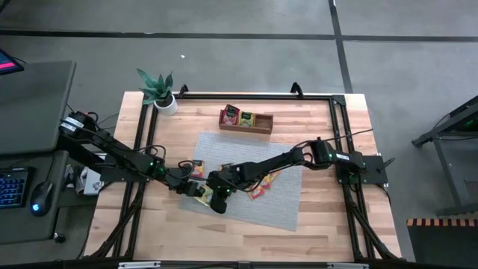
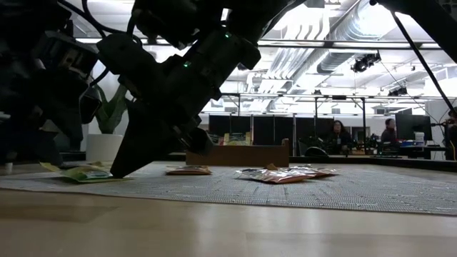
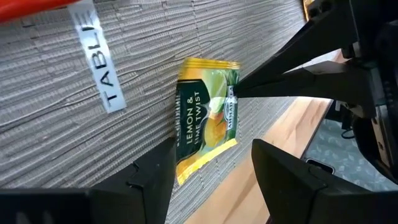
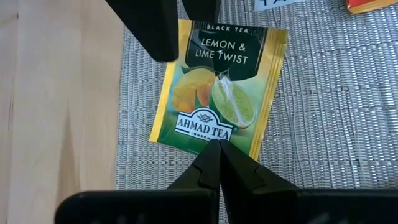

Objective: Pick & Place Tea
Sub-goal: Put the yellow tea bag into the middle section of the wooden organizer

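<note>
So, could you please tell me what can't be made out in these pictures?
- High view: the yellow-green tea sachet is mostly hidden under both arms.
- High view: the sachets in the wooden tray are too small to read.
- Low view: the dark arms block the left of the mat.
- Left wrist view: the left gripper covers part of the mat.

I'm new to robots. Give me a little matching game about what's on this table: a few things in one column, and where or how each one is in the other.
Things:
1. lemon and lime tea sachet
2. wooden tray
3. potted plant
4. right hand

Places or states:
A. at a back corner of the table, off the mat
B. fingers shut, tips at the sachet's edge
C. flat near the grey mat's edge, between both hands
D. behind the mat, sachets inside

Pairs: 1-C, 2-D, 3-A, 4-B
</note>
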Motion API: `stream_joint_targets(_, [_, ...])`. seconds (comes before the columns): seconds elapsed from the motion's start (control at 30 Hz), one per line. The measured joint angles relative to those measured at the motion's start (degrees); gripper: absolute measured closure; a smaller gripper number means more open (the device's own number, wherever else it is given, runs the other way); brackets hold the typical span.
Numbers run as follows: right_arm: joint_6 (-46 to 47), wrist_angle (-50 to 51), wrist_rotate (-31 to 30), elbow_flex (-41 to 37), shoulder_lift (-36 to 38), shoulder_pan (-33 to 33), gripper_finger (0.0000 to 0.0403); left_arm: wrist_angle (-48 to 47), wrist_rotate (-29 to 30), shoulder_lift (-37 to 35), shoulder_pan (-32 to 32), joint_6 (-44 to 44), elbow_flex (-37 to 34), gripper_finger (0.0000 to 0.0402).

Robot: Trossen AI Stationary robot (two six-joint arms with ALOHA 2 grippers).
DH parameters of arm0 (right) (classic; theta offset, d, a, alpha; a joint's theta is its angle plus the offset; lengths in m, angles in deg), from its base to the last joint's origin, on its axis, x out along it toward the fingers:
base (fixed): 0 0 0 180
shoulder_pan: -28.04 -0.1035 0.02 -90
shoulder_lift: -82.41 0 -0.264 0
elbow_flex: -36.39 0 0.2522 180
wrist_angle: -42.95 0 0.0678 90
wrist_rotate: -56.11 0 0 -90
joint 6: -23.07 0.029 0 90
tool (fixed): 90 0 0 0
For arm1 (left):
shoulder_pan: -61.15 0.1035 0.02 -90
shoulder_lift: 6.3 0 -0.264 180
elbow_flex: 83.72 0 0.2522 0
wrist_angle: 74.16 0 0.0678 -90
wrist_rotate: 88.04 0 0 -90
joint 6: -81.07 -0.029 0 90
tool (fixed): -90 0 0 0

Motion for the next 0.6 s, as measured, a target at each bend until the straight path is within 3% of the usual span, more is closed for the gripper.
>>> stream_joint_targets(0.4, [1.03,-1.6,-0.22,0.0,-0.11,0.31,0.0403,-0.15,0.36,0.0,-0.02,0.0,0.0,0.0201])
stream_joint_targets(0.6, [1.03,-1.63,-0.19,0.0,-0.11,0.33,0.0403,-0.8,0.5,0.0,-0.02,-0.22,0.0,0.0265])
